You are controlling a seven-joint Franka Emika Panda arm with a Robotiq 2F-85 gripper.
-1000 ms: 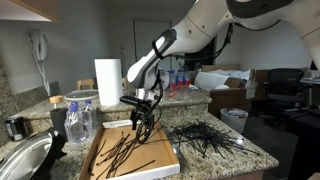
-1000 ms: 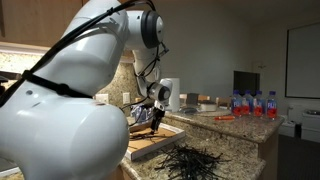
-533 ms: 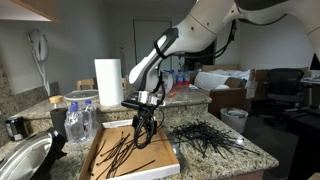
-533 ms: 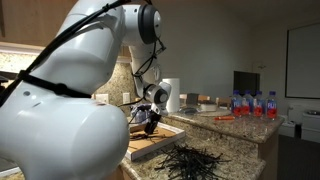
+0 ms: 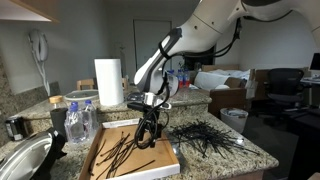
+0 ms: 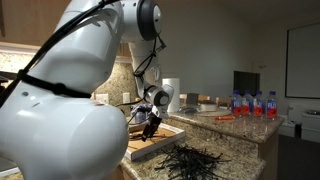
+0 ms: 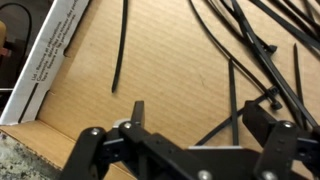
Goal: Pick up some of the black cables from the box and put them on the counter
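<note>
Gripper [image 5: 149, 131] has come down over the last second. It was hanging above the box [image 5: 96, 150] and has sunk, a little at a time, until its tips sit close over the cardboard floor. It has also drifted slightly toward the side where the pile [image 5: 205, 136] lies. In both exterior views it now stands low inside the box's outline [image 6: 150, 124].

Its jaws are spread as wide as they go and nothing is caught in them. From the wrist, the gripper [image 7: 198, 115] straddles bare cardboard, with a strand or two of the cables [image 7: 240, 40] running through the gap. The thicker tangle lies further up the floor, and one loose strand sits alone near the white rim [image 7: 50, 70]. Whether the tips already touch the floor I cannot tell.

Part of the job looks done: a good heap of black strands is already spread on the surface [image 5: 252, 152], just beside the box, also seen from the other side [image 6: 190, 160]. More cables [image 5: 125, 150] remain scattered in the box.

I take this lowering as the start of another pick. The jaws have not begun to close, so the grab itself is not yet made. With so few strands between the tips, closing here would likely take only one or two.
</note>
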